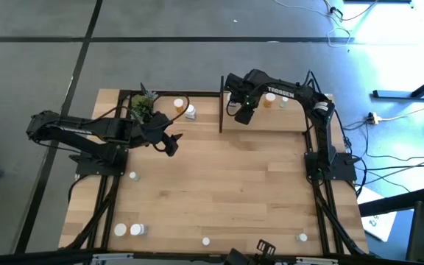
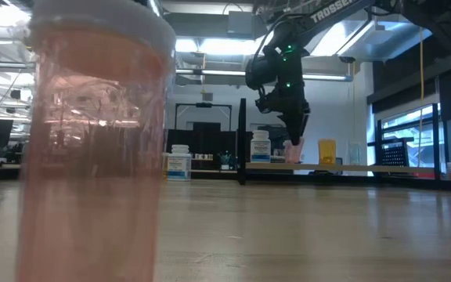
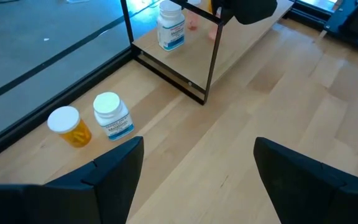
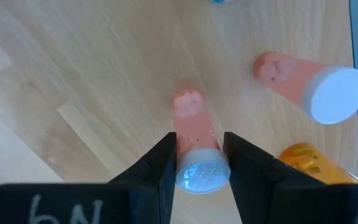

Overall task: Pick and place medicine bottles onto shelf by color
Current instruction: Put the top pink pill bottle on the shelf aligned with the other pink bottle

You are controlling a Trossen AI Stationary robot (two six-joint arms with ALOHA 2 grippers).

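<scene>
A: Where's the pink translucent pill bottle with the white cap (image 4: 194, 152)?

B: Upright on the light wooden shelf (image 4: 73, 74), directly under the right hand (image 4: 197, 163), which is clamped on it just below the cap. Its long axis runs straight down from the hand; a second pink bottle (image 4: 303, 84) stands just beside.

A: And the left hand (image 3: 194, 177)?

B: Fingers spread, holding nothing, hovering over the worktop (image 3: 278, 99), farther off.

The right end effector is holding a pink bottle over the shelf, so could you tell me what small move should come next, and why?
Probably open the right end effector: the pink bottle it grips appears to stand on the shelf, beside another pink bottle.
</scene>
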